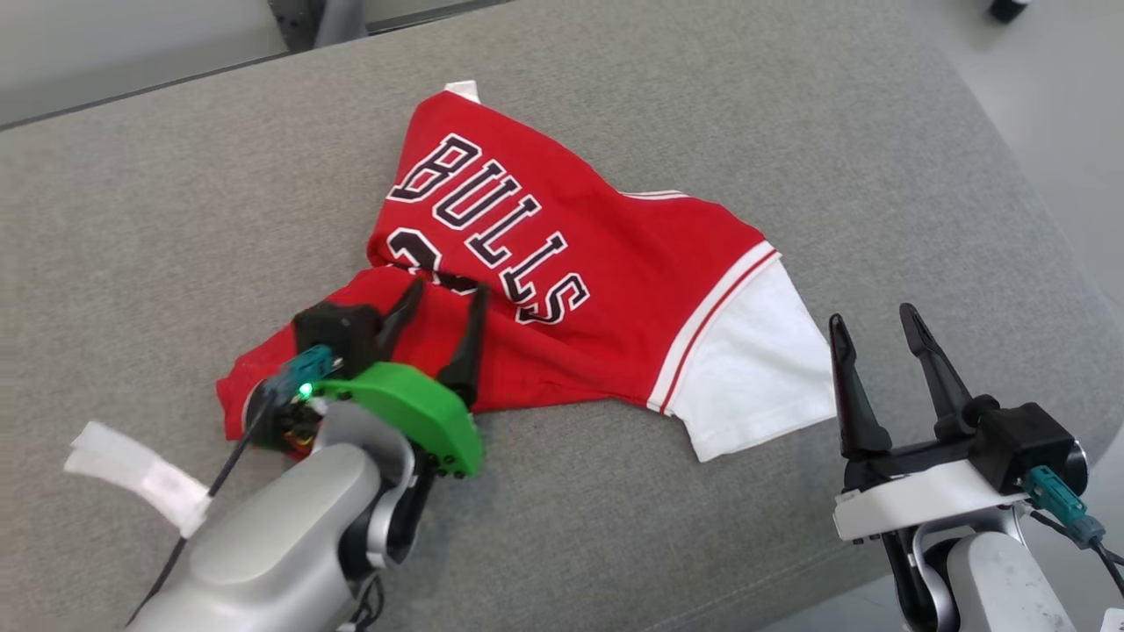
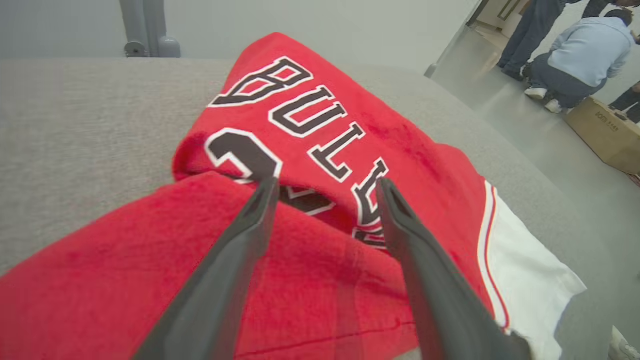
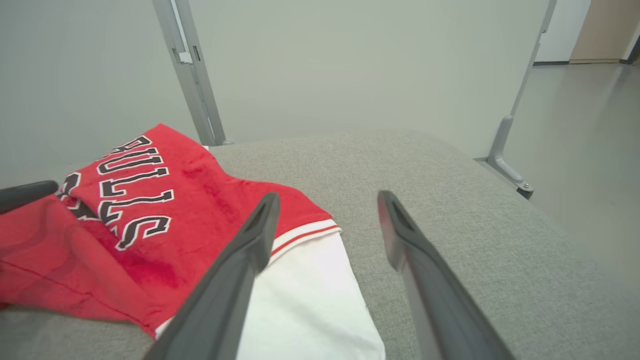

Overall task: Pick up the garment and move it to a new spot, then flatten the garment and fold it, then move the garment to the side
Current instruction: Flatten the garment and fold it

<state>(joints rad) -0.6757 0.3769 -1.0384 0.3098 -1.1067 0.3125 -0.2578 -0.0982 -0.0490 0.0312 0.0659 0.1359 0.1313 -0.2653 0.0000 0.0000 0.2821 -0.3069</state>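
The garment point(image 1: 571, 263) is a red jersey with black "BULLS" lettering and a white sleeve, lying crumpled on the grey cushioned surface point(image 1: 176, 219). My left gripper point(image 1: 446, 297) hovers open over a folded-up red flap at the jersey's near left, nothing between its fingers. The left wrist view shows both fingers spread above the red cloth point(image 2: 325, 240), by the fold under the number. My right gripper point(image 1: 872, 318) stands open just right of the white sleeve point(image 1: 755, 369), empty. In the right wrist view its left finger overlaps the sleeve point(image 3: 310, 300).
A white label strip point(image 1: 140, 474) is wrapped on the left arm's cable. The cushion's right edge point(image 1: 1036, 175) drops to the floor. People crouch by a cardboard box point(image 2: 607, 132) in the background. Metal frame legs point(image 3: 192, 75) stand behind the cushion.
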